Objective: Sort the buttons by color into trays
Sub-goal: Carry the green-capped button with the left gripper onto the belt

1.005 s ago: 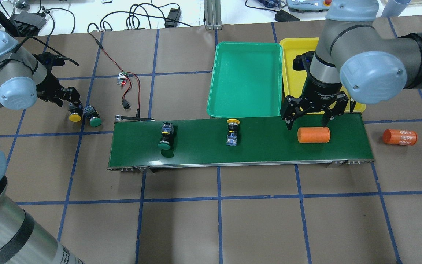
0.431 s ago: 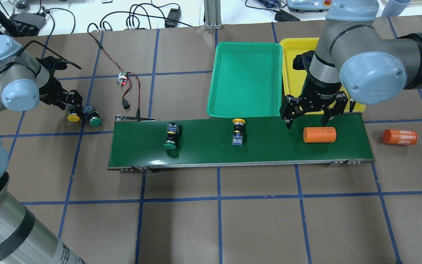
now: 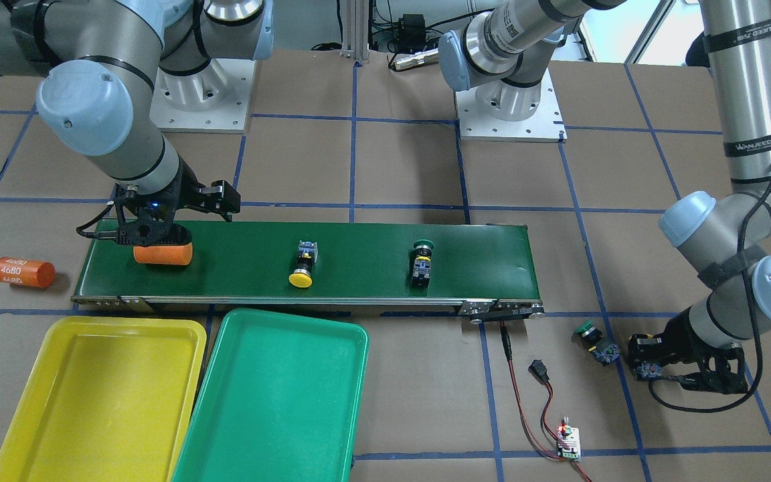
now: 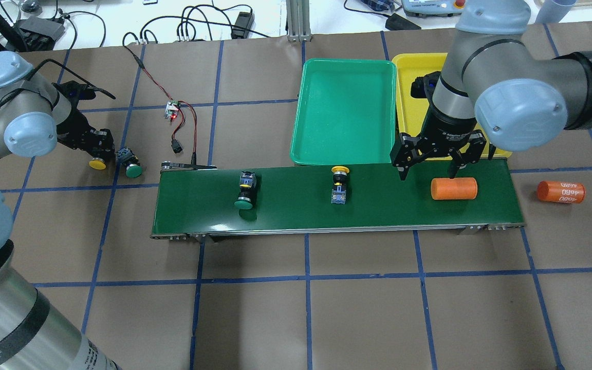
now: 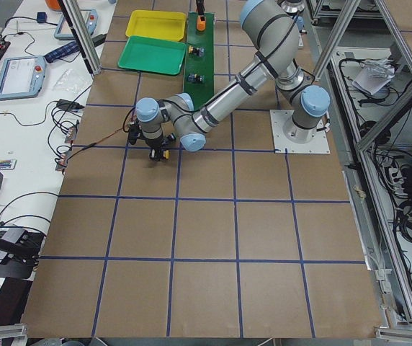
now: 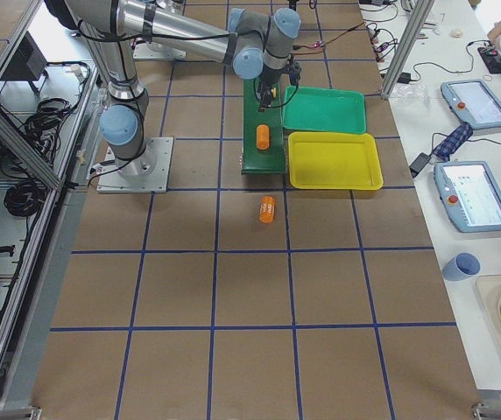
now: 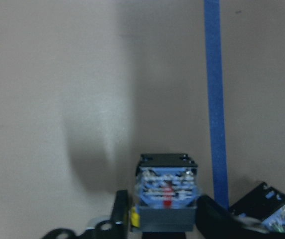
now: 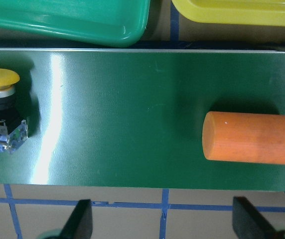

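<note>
Beside conveyor (image 4: 378,205), left jaws clamping yellow button (image 4: 96,163), right jaws spread

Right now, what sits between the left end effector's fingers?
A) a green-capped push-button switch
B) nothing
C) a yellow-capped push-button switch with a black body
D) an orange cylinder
C: the left wrist view shows the blue-grey contact block of the yellow-capped push-button switch between the fingers of the left end effector; overhead, its yellow cap pokes out there.
</note>
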You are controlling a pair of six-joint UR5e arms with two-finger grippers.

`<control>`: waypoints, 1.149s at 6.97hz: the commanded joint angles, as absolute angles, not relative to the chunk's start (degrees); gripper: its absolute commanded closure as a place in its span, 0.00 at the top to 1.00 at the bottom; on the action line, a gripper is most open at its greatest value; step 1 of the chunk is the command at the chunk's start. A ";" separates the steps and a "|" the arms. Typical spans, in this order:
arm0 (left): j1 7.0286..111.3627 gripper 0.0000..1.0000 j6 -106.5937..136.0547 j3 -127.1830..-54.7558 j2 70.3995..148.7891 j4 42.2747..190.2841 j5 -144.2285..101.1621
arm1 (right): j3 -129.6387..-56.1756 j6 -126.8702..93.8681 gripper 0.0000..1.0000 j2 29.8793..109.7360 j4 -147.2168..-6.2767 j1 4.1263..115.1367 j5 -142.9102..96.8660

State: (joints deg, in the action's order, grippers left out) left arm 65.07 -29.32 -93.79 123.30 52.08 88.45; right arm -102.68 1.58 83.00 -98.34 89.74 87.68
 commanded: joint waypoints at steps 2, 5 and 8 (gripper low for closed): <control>66.00 0.00 -29.44 -96.41 114.04 58.92 88.42 | -105.89 1.32 1.00 83.32 -104.56 91.39 88.24; 71.17 0.00 -29.18 -107.36 101.11 61.97 86.05 | -108.89 1.32 1.00 83.14 -108.63 91.67 87.81; 83.55 0.00 -28.74 -110.12 99.22 59.43 86.30 | -109.42 1.41 1.00 83.14 -108.72 91.41 87.54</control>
